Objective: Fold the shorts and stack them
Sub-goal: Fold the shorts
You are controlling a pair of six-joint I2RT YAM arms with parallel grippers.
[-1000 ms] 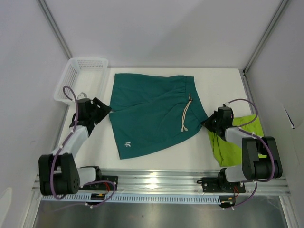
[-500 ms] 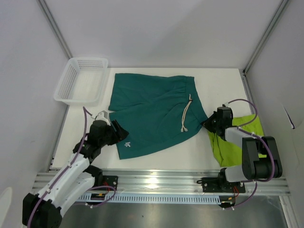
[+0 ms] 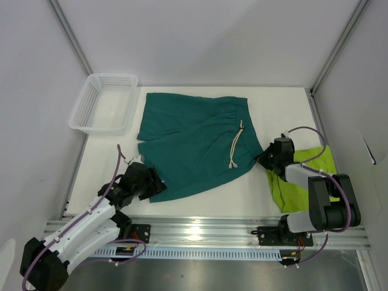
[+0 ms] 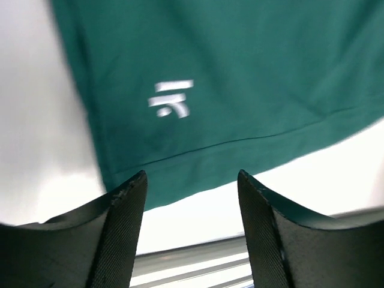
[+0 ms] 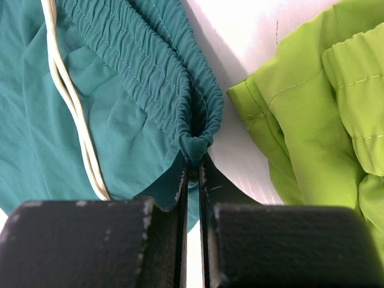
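Pinching teal shorts [image 5: 120,120], ruched waistband [image 5: 153,72]: right pincer [image 5: 192,167].

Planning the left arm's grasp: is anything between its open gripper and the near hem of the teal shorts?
Nothing visible. The left gripper is open right at the near hem of the teal shorts, which shows unobstructed between its fingers.

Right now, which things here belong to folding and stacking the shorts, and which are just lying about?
Part of the job:
dark teal fabric shorts with a cream drawstring, spread flat
lime green fabric shorts, crumpled at the right
right gripper, shut on the teal waistband
left gripper, open by the teal hem

Lying about:
white plastic mesh basket, far left corner
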